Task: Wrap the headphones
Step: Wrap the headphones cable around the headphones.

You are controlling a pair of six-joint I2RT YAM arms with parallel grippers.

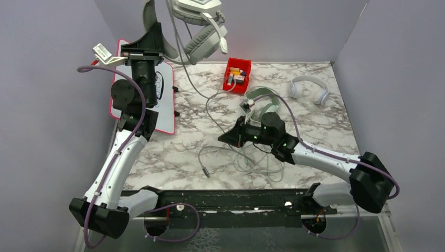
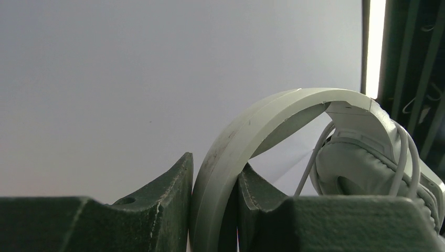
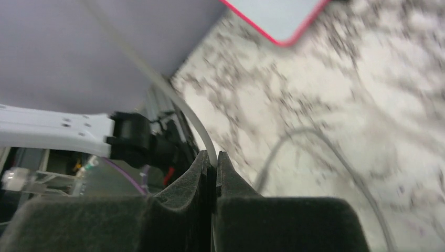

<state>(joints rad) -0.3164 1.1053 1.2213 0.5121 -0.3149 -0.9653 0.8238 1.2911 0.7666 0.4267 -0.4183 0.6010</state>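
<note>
The grey-white headphones [image 1: 202, 26] hang high at the back, and my left gripper [image 1: 148, 39] is shut on their headband [image 2: 273, 113]. In the left wrist view the band sits clamped between the two fingers of that gripper [image 2: 215, 170], with an ear cup and cable loops to the right. Their thin cable [image 1: 207, 105] drops to the table and loops there. My right gripper [image 1: 226, 137] is low over the table's middle. It [image 3: 212, 156] is shut on that cable [image 3: 178, 102]. The mint-green headphones [image 1: 261, 100] lie just behind my right wrist. The small white headphones [image 1: 309, 89] lie at the back right.
A red bin [image 1: 237, 75] with small items stands at the back centre. A whiteboard with a pink-red rim [image 1: 165, 105] lies at the left under the left arm and its wrist camera. Grey walls close in three sides. Loose cable loops [image 1: 252, 160] lie near the front.
</note>
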